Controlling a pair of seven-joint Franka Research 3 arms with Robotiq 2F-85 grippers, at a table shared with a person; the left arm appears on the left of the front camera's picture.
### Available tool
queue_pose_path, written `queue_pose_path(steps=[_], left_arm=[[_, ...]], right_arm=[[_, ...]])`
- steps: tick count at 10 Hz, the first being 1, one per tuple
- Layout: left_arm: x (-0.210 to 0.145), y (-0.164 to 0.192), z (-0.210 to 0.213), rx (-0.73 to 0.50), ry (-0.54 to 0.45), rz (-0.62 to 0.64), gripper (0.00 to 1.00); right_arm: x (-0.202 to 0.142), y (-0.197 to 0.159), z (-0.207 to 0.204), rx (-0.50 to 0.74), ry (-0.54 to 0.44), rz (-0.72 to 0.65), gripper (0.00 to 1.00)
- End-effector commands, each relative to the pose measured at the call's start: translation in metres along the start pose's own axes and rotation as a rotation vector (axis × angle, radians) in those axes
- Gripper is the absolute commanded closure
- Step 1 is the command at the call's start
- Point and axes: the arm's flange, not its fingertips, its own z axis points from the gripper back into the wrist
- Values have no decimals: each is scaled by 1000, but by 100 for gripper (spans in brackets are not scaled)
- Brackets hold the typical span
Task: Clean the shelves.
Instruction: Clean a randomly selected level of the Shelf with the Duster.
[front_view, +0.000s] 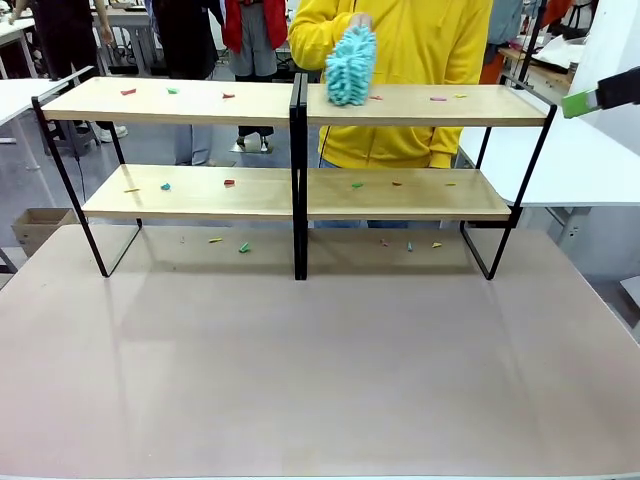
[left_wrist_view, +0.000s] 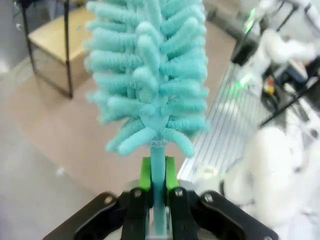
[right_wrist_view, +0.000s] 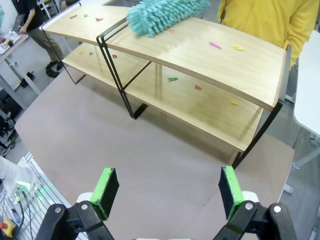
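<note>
My left claw (left_wrist_view: 159, 176) pinches the duster (left_wrist_view: 150, 75) by its stem, head free to sweep the shelves (left_wrist_view: 50, 35); my right claw (right_wrist_view: 169, 184) faces them, spread.

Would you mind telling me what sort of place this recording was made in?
Probably a robotics lab: the right gripper hangs open over a table, the shelves are strewn with coloured scraps as if staged, and plain white tables stand around.
</note>
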Motion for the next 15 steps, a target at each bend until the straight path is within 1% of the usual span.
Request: queue_pose_path(steps=[1,2,3,4,5,6,7,8,9,10,11,12,13,14,15], left_arm=[[-24,-14,-35,16,412,-196,88],[-30,-21,-51,-1,559,-313,88],[-24,-32,-73,-63,623,-402,88],[-8,-41,-102,-45,680,-389,88],[14,-52,-147,-54,700,-301,88],[38,-59,-179,-51,601,-165,88],[56,-69,-197,-186,514,-75,88],[16,-48,-148,-87,688,-280,88],[16,-48,-148,-87,688,-280,88],[40,-67,-192,-142,651,-196,88],[46,-79,-201,-84,636,-93,88],[54,-94,-223,-94,716,-77,88],[66,-106,-250,-67,812,-42,88],[75,-108,-264,-82,865,-10,88],[89,-111,-289,-70,914,72,88]], right_arm=[[0,0,0,1,-1,0,0],[0,0,0,1,-1,0,0],[0,0,0,1,-1,0,0],[0,0,0,1,-1,0,0],[0,0,0,1,-1,0,0],[0,0,0,1,-1,0,0],[0,0,0,1,-1,0,0],[0,0,0,1,-1,0,0],[0,0,0,1,-1,0,0],[0,0,0,1,-1,0,0],[0,0,0,1,-1,0,0],[0,0,0,1,-1,0,0],[0,0,0,1,-1,0,0],[0,0,0,1,-1,0,0],[0,0,0,1,-1,0,0]])
